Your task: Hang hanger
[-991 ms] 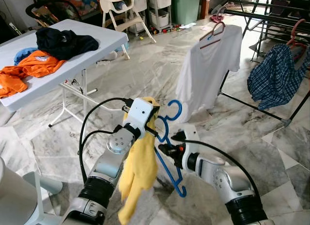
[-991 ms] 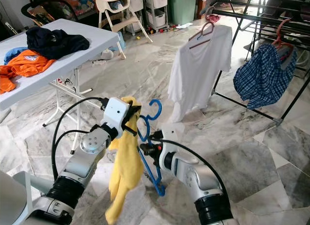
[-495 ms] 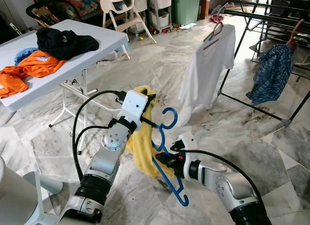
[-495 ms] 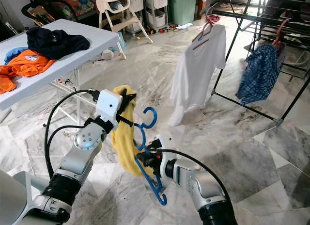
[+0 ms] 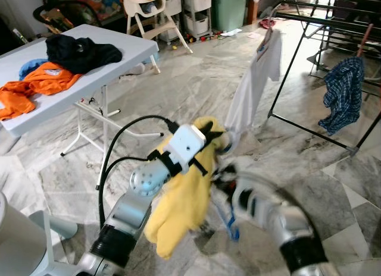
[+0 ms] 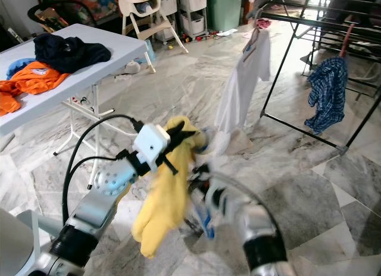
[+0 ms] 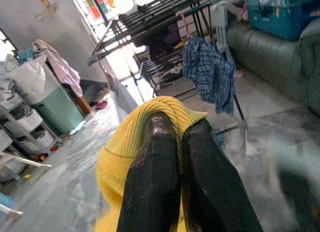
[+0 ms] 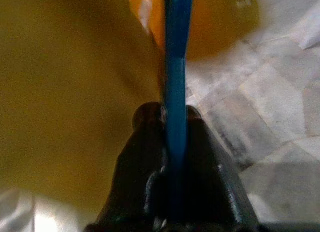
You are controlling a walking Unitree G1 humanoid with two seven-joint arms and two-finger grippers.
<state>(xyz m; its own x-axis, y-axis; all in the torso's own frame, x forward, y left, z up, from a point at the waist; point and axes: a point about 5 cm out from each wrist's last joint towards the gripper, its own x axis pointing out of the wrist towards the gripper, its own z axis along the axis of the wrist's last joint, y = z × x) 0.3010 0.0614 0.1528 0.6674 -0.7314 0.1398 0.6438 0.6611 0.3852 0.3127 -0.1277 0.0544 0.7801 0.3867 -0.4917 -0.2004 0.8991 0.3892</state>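
Marble floor, left fingers [image 7: 172, 157] pinching yellow garment [image 5: 178, 210] — right fingers [image 8: 172, 137] clamping blue hanger [image 8: 176, 67].

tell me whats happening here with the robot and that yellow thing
The robot stands on a marble floor, working a yellow garment and a blue hanger together. The left gripper has its fingers shut on the bunched yellow cloth; the right gripper is clamped on the hanger, right against the cloth and blurred in the head views. A drying rack beyond it holds a white shirt and a plaid shirt. The yellow garment isn't hung there yet.
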